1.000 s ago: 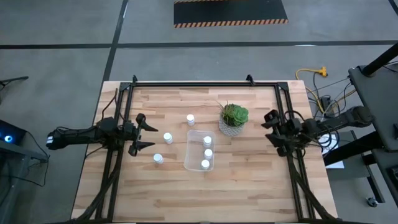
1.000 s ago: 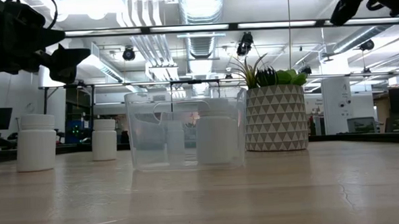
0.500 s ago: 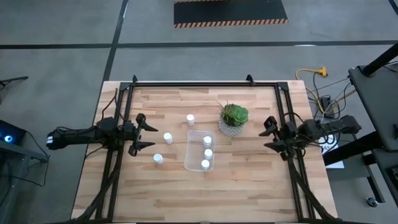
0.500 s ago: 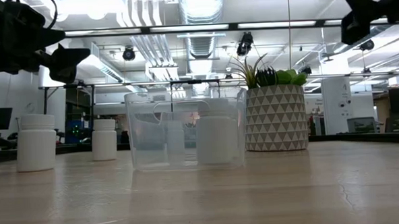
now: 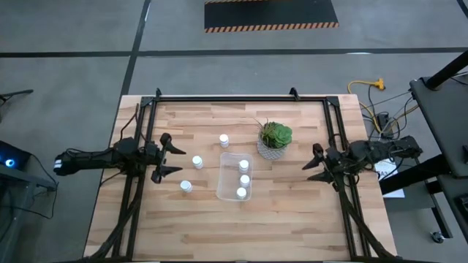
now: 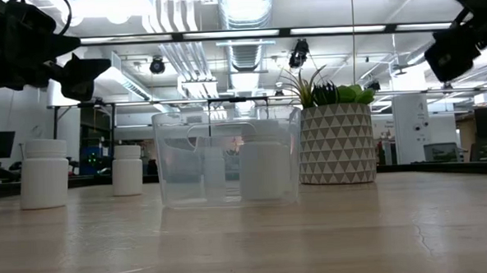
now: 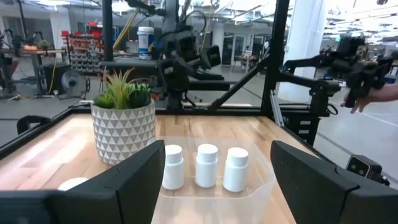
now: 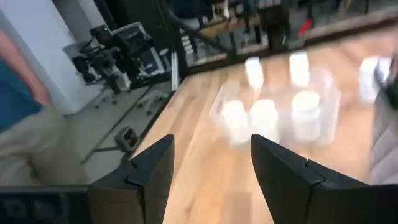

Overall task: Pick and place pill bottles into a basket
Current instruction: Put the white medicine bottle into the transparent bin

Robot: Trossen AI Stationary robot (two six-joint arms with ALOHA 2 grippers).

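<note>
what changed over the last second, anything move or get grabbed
Only the right gripper moved: it came down and turned, jaws apart, holding nothing. Nothing was taken or released. The left gripper stayed put, open and empty. Three pill bottles remain in the basket, three others stand on the table, and the potted plant is unmoved.

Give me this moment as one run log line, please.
basket: three pill bottles inside | table: two bottles left of basket, one behind it | left gripper: open, empty | right gripper: open, empty
</note>
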